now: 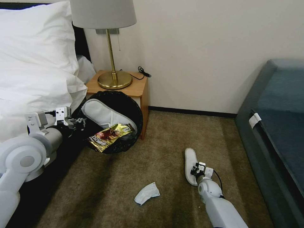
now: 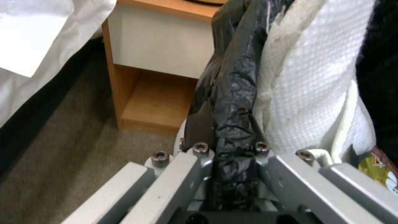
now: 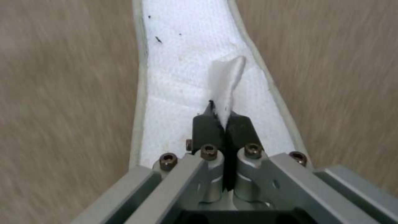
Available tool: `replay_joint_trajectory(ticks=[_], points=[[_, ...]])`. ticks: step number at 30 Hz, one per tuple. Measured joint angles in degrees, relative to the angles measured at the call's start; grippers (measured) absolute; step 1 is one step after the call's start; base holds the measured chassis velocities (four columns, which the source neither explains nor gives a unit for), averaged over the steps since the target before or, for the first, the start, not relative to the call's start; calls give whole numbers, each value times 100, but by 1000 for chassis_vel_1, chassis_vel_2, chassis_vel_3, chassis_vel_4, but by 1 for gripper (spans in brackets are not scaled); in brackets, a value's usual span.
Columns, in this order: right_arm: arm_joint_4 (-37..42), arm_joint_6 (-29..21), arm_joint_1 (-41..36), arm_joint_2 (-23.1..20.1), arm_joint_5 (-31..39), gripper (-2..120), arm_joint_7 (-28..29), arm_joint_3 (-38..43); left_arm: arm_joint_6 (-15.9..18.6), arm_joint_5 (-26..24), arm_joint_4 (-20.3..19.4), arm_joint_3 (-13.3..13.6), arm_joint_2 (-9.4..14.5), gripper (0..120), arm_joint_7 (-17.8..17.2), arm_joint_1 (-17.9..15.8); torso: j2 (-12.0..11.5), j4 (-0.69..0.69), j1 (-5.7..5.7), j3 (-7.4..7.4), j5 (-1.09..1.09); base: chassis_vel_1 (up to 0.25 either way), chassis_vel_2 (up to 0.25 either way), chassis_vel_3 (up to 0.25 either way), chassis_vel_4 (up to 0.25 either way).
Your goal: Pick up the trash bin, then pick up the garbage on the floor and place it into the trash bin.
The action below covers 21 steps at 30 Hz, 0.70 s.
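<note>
My left gripper (image 1: 80, 121) is shut on the rim of the trash bin (image 1: 126, 107) and holds it tilted above the carpet beside the bed. In the left wrist view the gripper (image 2: 226, 124) pinches the black bag (image 2: 234, 77) folded over the rim. Inside the bin lie a white slipper (image 1: 98, 113) (image 2: 307, 93) and a gold and red snack wrapper (image 1: 107, 136) (image 2: 375, 168). A second white slipper (image 1: 190, 158) (image 3: 182, 77) is just off the carpet to the right. My right gripper (image 1: 194, 168) (image 3: 224, 115) is shut on a raised fold of its upper. A white face mask lies nearer to me.
A wooden nightstand (image 1: 139, 90) with a brass lamp (image 1: 114, 79) stands right behind the bin. The bed with white pillows (image 1: 31, 63) runs along the left, and a dark blue couch (image 1: 275, 126) along the right. Open carpet (image 1: 164, 136) lies between them.
</note>
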Motion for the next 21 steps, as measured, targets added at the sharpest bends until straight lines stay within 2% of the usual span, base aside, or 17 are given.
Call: replay_joint_trajectory(ticks=[1,2,3,4,5,6,7,9,10,11,12,13,14,17,18,19,21], points=[[177,-1,-26,-31,0,0,16,29,0,0,-9,-1,0,3,2,10,0,0,0,0,0,0,0,0,0],[759,-41,-127,-150,7,0,40,103,0,0,-20,-8,0,3,14,44,0,0,0,0,-1,0,0,0,0],[759,-41,-127,-150,7,0,40,103,0,0,-20,-8,0,3,14,44,0,0,0,0,-1,0,0,0,0],[1143,-85,-199,-270,38,0,38,128,-1,2,-20,-14,-2,3,16,56,0,0,0,0,-1,0,0,0,0],[1143,-85,-199,-270,38,0,38,128,-1,2,-20,-14,-2,3,16,56,0,0,0,0,-1,0,0,0,0],[1693,-167,-296,-480,118,0,-64,158,0,6,-26,-16,-12,3,16,68,0,0,0,0,-2,0,0,0,0],[1693,-167,-296,-480,118,0,-64,158,0,6,-26,-16,-12,3,16,68,0,0,0,0,-2,0,0,0,0],[2518,-369,-348,-829,307,0,-256,212,0,8,-80,22,-29,3,2,96,0,-1,-1,0,1,0,0,0,0],[2518,-369,-348,-829,307,0,-256,212,0,8,-80,22,-29,3,2,96,0,-1,-1,0,1,0,0,0,0],[3061,-483,-340,-1089,492,0,-252,236,0,9,-143,82,-34,3,-86,116,0,0,-1,-1,-3,0,0,0,0],[3061,-483,-340,-1089,492,0,-252,236,0,9,-143,82,-34,3,-86,116,0,0,-1,-1,-3,0,0,0,0],[3496,-559,-318,-1371,717,0,-212,240,0,-8,-213,115,-33,3,-164,146,0,0,-1,0,-2,0,0,0,0],[3496,-559,-318,-1371,717,0,-212,240,0,-8,-213,115,-33,3,-164,146,0,0,-1,0,-2,0,0,0,0],[4410,-677,-238,-2082,1325,0,-138,270,0,-51,-327,131,8,3,-212,233,0,-1,-1,-1,-2,0,0,0,0],[4410,-677,-238,-2082,1325,0,-138,270,0,-51,-327,131,8,3,-212,233,0,-1,-1,-1,-2,0,0,0,0],[4714,-682,-188,-2292,1558,0,-179,278,0,-61,-333,131,41,3,-212,252,0,-1,-1,0,0,0,0,0,0],[4980,-682,-108,-2436,1769,0,-295,281,0,-61,-333,147,59,3,-220,240,0,-1,-1,-1,0,0,0,0,0]])
